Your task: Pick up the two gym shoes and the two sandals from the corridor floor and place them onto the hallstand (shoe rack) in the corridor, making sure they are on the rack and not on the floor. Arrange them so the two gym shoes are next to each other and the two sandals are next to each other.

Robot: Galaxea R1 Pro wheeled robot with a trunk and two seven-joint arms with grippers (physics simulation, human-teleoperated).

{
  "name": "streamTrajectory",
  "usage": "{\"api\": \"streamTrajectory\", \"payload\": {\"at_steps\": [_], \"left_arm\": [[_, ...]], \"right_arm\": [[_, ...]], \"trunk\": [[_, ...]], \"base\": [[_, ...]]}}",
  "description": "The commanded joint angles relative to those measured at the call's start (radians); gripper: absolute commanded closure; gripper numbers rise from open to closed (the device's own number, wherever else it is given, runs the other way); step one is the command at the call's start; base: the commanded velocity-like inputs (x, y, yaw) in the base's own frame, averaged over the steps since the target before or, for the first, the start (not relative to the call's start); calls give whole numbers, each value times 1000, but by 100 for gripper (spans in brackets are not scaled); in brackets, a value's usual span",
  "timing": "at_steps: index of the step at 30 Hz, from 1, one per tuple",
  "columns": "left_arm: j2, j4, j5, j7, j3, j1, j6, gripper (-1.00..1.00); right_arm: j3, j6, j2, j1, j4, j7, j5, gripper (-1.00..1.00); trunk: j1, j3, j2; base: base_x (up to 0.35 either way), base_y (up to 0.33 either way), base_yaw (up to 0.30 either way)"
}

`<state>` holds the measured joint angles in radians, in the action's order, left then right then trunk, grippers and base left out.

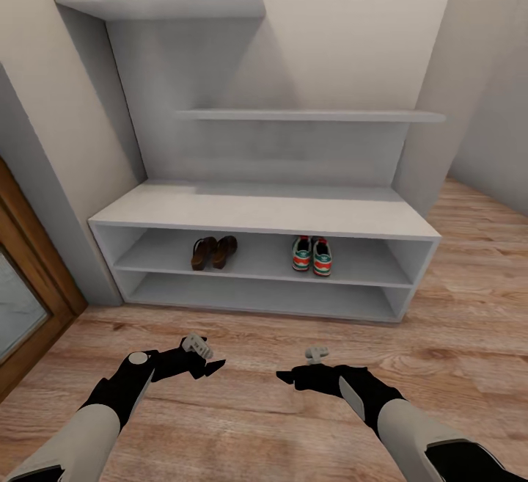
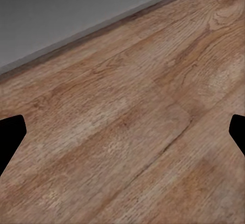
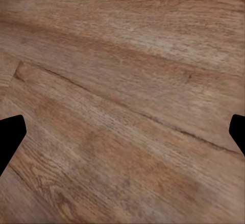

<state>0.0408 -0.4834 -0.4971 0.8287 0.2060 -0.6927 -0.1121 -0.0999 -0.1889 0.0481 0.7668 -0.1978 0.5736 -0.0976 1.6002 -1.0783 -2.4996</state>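
Note:
The light-grey hallstand (image 1: pixel 264 210) stands against the wall ahead. On its upper open shelf the two dark brown sandals (image 1: pixel 213 252) lie side by side at the left. The two gym shoes (image 1: pixel 312 255), white with green and red, sit side by side to their right. In front of the rack, low over the corridor floor (image 1: pixel 249 409), hang my left gripper (image 1: pixel 213 368) and my right gripper (image 1: pixel 284 376). Both are open with nothing between the fingers; each wrist view has bare planks between the dark fingertips (image 2: pixel 11 134) (image 3: pixel 10 132).
A wooden door frame (image 1: pixel 33 269) stands at the left, close to the rack's end. Stepped grey wall shelves (image 1: pixel 308 115) rise above the rack. A grey strip of the rack's base (image 2: pixel 76 9) shows in the left wrist view. The floor stretches off to the right.

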Motion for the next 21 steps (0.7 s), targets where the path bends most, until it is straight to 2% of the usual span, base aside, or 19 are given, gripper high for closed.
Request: {"api": "streamTrajectory", "payload": {"at_steps": [1,3,21], "left_arm": [[-1,0,-11,4,7,-1,-9,-100],[-1,0,-11,4,7,-1,-9,-100],[-1,0,-11,4,7,-1,-9,-100]], "right_arm": [[-7,-7,-1,0,-2,0,-10,-100],[-6,-7,-1,0,-2,0,-10,-100],[-6,-7,-1,0,1,0,-11,-100]], "trunk": [[0,-1,0],[0,-1,0],[-69,56,125]], "base": [[0,0,0],[0,0,0],[0,0,0]]}}
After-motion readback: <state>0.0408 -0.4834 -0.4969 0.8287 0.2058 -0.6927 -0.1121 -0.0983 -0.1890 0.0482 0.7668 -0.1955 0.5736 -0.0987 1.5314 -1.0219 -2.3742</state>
